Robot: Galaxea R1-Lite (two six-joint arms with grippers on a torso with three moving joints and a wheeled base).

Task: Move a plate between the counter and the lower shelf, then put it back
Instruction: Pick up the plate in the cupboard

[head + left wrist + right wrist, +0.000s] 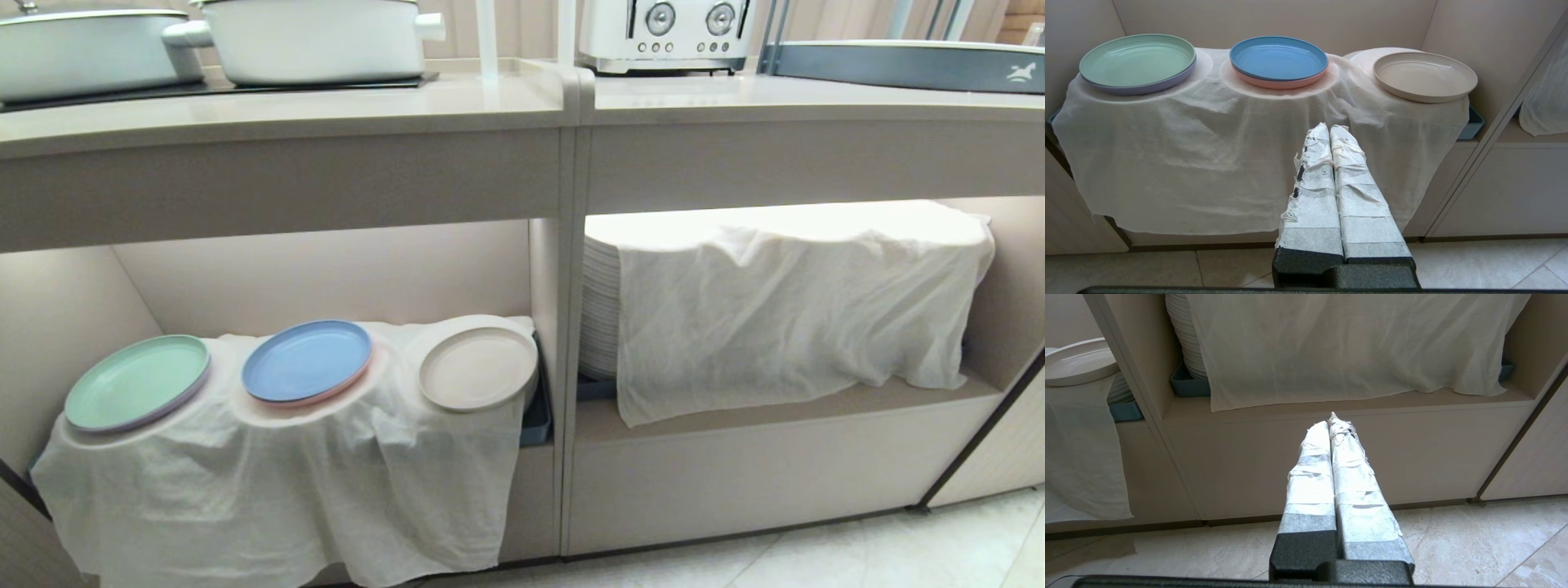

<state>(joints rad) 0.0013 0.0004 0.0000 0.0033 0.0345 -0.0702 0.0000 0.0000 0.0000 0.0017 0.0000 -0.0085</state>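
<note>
Head view: the plate [478, 367] rests on the cloth [269, 482] at the lower shelf's [326, 278] right end, beside the blue plate [307, 360]; the counter [286, 110] is above.
Left wrist view: left gripper [1329, 130] closed, empty, apart from the cloth's front drape; risk: fingers snagging it, dragging plates off.
Right wrist view: right gripper [1329, 424] closed, empty, before the neighbouring bay.

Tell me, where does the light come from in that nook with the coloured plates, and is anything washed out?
Head view: the lower shelf is lit from above near its front, brightest under the counter; the white cloth over the tall stack in the neighbouring bay is washed out on top. Left wrist view: soft glare streaks on the blue plate and cream plate.
</note>
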